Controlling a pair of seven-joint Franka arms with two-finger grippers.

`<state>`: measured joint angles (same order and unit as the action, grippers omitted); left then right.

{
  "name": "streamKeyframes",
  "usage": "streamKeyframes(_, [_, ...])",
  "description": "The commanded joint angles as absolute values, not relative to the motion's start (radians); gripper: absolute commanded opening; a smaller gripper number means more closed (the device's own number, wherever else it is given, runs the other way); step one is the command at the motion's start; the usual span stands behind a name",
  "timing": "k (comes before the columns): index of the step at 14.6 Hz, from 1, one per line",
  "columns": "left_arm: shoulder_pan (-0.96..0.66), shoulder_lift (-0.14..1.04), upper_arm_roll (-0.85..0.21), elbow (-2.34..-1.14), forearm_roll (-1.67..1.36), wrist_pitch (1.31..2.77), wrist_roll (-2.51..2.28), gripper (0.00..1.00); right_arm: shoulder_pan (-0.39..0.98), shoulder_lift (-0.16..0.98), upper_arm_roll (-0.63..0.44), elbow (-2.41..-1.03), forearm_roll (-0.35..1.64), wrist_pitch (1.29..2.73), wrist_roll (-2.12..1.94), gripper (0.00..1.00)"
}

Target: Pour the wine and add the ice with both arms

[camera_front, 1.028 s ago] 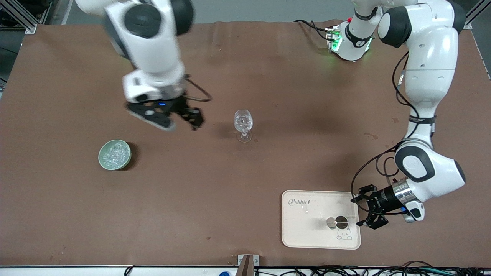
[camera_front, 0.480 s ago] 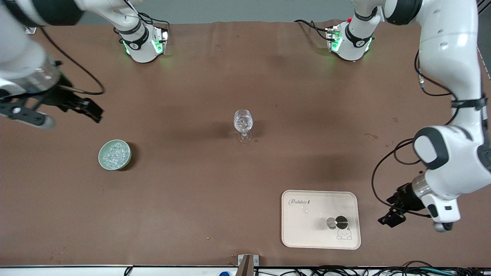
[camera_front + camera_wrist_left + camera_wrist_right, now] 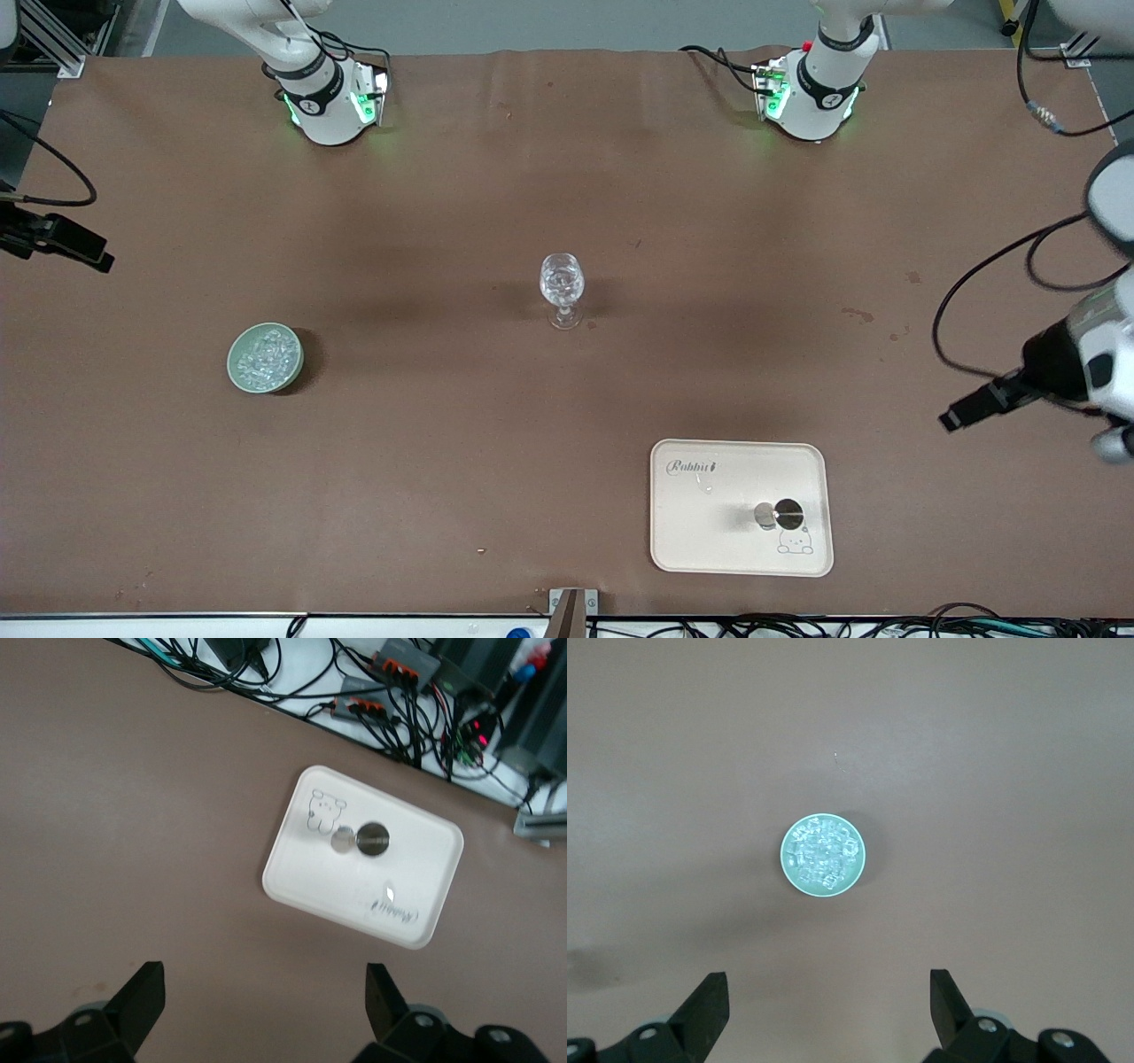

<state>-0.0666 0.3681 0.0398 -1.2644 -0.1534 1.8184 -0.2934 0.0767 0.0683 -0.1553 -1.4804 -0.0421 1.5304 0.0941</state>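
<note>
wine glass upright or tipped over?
Upright. The wine glass stands on its foot mid-table, bowl above stem, with no gripper near it.

Both arms pull away from the middle of the surface (image 3: 496, 425). The right end effector (image 3: 824, 1010), a second ago up over the bare brown top between the green bowl (image 3: 265, 357) of ice (image 3: 264, 352) and the wine glass (image 3: 562, 290), now sits at the edge of the front view at the right arm's end, jaws wide apart. The left end effector (image 3: 264, 1001), earlier just beside the cream tray (image 3: 691, 540), now hangs higher and well apart from it, near the left arm's end, fingers (image 3: 142, 1003) spread and empty.
</note>
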Motion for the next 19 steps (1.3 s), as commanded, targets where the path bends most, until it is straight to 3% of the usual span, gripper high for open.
streamKeyframes(1, [-0.058,0.215,0.026,-1.373,-0.106,1.735,-0.223,1.0,0.049,0.02,-0.141,-1.523,-0.028,1.531,0.08,1.0])
streamKeyframes(3, [-0.058,0.12,0.025,-1.458,-0.091,1.72,-0.186,1.0,-0.009,0.02,-0.071,-1.522,-0.028,1.529,0.08,1.0])
streamKeyframes(9, [-0.06,-0.09,0.011,-1.712,-0.022,1.717,-0.044,0.99,-0.009,0.02,-0.067,-1.522,-0.028,1.531,0.081,1.0])
streamKeyframes(16, [-0.055,0.04,-0.025,-1.554,-0.014,1.733,-0.052,1.0,-0.034,0.021,-0.054,-1.522,-0.026,1.528,0.081,1.0])
streamKeyframes(19, [-0.058,0.049,-0.025,-1.555,-0.008,1.726,-0.06,1.0,-0.051,0.021,-0.031,-1.522,-0.026,1.528,0.081,1.0])
